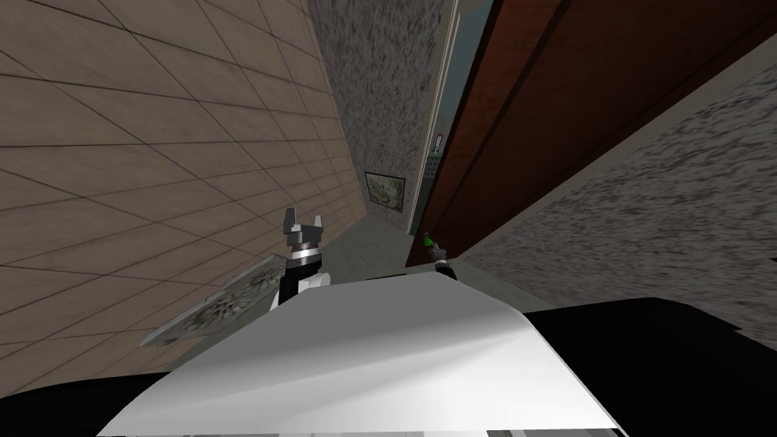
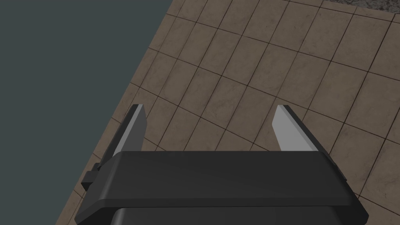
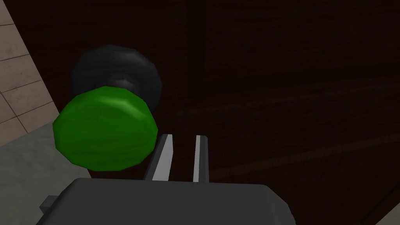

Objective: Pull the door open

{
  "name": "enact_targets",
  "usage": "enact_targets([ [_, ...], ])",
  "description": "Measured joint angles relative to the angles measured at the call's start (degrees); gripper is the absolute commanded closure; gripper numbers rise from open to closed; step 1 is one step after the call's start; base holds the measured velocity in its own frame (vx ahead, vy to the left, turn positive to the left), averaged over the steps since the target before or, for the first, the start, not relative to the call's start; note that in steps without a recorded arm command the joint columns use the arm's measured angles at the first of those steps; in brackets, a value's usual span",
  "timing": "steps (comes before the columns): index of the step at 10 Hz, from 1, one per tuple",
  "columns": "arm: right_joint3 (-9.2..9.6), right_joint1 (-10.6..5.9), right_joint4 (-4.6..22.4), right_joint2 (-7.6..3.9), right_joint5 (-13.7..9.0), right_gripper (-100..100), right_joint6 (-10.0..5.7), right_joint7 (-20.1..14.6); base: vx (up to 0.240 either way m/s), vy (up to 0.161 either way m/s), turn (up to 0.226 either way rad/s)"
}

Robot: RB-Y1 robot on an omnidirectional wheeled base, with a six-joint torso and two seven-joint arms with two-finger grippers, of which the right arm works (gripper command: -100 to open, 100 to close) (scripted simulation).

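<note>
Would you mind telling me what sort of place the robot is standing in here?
Probably a narrow hallway in a house: a reddish-brown door with a green knob, a framed picture on a speckled wall, and a tiled wall.

- The door [image 1: 531,114] is set on the robot's right, ahead of it.
- The knob [image 3: 105,129] is mounted on the door's face near its edge, with a round base [image 3: 117,70] behind it.
- The right tool [image 3: 183,136] is placed before the door's face, just beside the knob; the knob is left outside the two fingers, and contact cannot be told.
- The left tool [image 1: 303,224] is held on the robot's left, well apart from the door, above the floor [image 1: 114,152].
- A picture is hung on the tiled wall, near the left arm.
- A framed picture [image 1: 385,190] is hung on the far wall [image 1: 379,91], beyond both tools.
</note>
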Motion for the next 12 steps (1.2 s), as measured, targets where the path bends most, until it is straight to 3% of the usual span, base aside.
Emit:
enact_targets([
  [1, -0.18, 0.29, -0.63, -0.09, -0.21, -100, 0.50, -0.11, 0.023, 0.006, -0.030],
  [2, -0.42, 0.44, -0.53, -0.27, -0.35, 100, 0.69, -0.07, 0.006, -0.019, -0.003],
  [7, -0.41, 0.39, -0.34, -0.28, -0.35, 100, 0.75, -0.11, -0.002, -0.004, 0.003],
  [8, -0.41, 0.40, -0.34, -0.28, -0.35, -100, 0.75, -0.11, -0.088, -0.057, 0.097],
  [10, 0.55, 0.81, -0.98, -1.18, 0.36, -100, -0.35, -0.71, -0.200, -0.087, 0.111],
  [12, 1.90, 1.07, -0.45, -1.13, 1.24, -100, -2.14, -1.43, -0.143, -0.078, 0.041],
])
